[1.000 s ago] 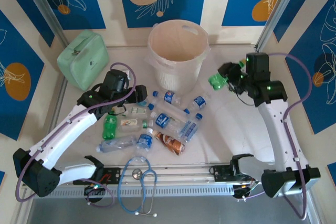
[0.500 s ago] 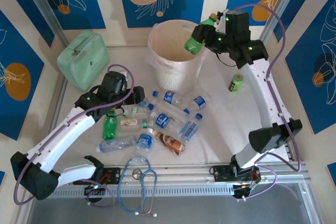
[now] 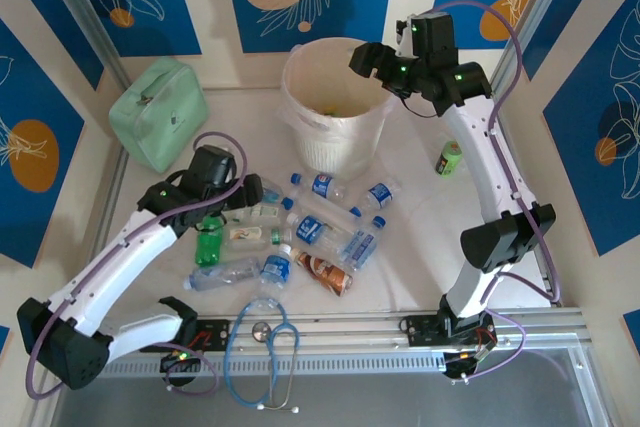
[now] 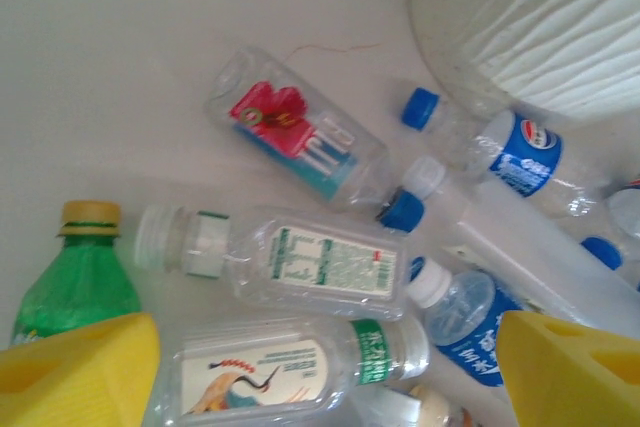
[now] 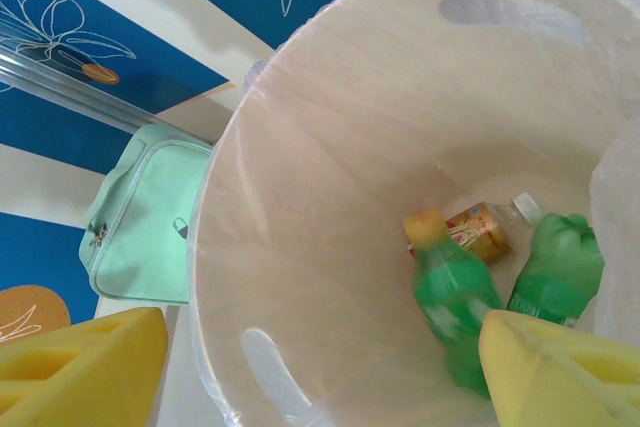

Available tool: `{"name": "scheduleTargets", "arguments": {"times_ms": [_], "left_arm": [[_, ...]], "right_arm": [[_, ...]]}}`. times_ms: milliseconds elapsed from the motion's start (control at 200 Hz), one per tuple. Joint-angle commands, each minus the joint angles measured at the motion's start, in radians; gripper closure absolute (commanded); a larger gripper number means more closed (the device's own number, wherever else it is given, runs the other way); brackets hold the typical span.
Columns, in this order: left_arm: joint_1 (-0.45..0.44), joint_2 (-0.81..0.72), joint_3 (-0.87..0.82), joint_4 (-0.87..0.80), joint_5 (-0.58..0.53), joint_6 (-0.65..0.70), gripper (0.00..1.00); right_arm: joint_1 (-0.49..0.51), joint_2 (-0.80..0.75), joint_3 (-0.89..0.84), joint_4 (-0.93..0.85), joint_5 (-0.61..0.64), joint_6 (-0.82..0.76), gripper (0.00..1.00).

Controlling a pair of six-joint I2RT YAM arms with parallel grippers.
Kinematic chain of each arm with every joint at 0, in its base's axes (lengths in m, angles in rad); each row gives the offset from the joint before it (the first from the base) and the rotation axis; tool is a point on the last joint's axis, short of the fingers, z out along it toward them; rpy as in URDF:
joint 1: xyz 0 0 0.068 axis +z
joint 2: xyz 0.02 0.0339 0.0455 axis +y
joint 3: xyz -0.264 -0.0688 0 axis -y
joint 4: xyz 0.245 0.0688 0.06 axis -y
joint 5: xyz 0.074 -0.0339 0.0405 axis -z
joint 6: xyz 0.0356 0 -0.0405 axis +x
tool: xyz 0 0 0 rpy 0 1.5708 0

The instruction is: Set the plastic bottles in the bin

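The right gripper (image 3: pixel 367 59) hung over the bin (image 3: pixel 335 142), just inside its right rim, with its two yellow fingers (image 5: pixel 85 367) spread apart and nothing between them. Three bottles lay at the bottom of the bin. Two were green: one (image 5: pixel 448 297) had a yellow cap, and the other (image 5: pixel 556 267) lay on the far side of it from the mint pouch. The third was an orange-labelled bottle (image 5: pixel 478 231) with a white cap, touching both.

One green drink can stood upright on the table to the right of the bin, well apart from the rest.

In front of the bin lay a heap of roughly a dozen bottles; they overlapped too much for an exact count. Among them the top view showed:
- one green bottle (image 3: pixel 208 242)
- one red-brown-labelled bottle (image 3: pixel 325 272)
- at least five with blue labels, the nearest to the bin (image 3: pixel 323 187) just off its base

The left gripper (image 4: pixel 325 352) hovered over the heap's left side, its fingers wide apart and gripping nothing. Its camera showed at least nine bottles, among them:
- one with a red flower label (image 4: pixel 298 137)
- one with a white printed label (image 4: pixel 300 262)
- one with a bird picture (image 4: pixel 290 372) lying between the fingers
- one green with a yellow cap (image 4: pixel 80 287)
- four blue- or white-capped ones toward the bin

One mint pouch (image 3: pixel 158 112) sat to the left of the bin, and one stethoscope (image 3: pixel 265 342) lay beyond the heap, on the side away from the bin.
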Motion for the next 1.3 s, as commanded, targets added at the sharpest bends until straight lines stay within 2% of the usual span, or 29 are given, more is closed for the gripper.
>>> {"name": "scheduleTargets", "arguments": {"times_ms": [0, 130, 315, 440, 730, 955, 1296], "left_arm": [[0.026, -0.05, -0.025, -0.083, -0.049, -0.029, 0.13], [0.052, -0.104, -0.08, -0.131, -0.089, -0.053, 0.14], [0.136, -0.136, -0.19, -0.126, -0.066, -0.089, 0.15], [0.19, -0.111, -0.244, -0.094, -0.052, -0.097, 0.18], [0.243, 0.023, -0.301, 0.01, -0.033, -0.074, 0.21], [0.263, 0.146, -0.318, 0.085, -0.027, -0.035, 0.2], [0.328, 0.276, -0.322, 0.158, -0.004, -0.009, 0.23]], "right_arm": [[0.008, -0.074, -0.027, -0.003, 0.016, -0.022, 0.18], [0.017, -0.197, -0.176, 0.04, 0.028, -0.022, 0.19], [0.029, -0.378, -0.425, 0.073, 0.029, 0.003, 0.19], [0.031, -0.481, -0.58, 0.067, 0.042, 0.02, 0.19], [0.044, -0.64, -0.861, 0.049, 0.044, 0.094, 0.2], [0.041, -0.686, -0.93, 0.016, 0.038, 0.109, 0.2], [0.031, -0.684, -0.922, -0.019, 0.035, 0.101, 0.19]]}}
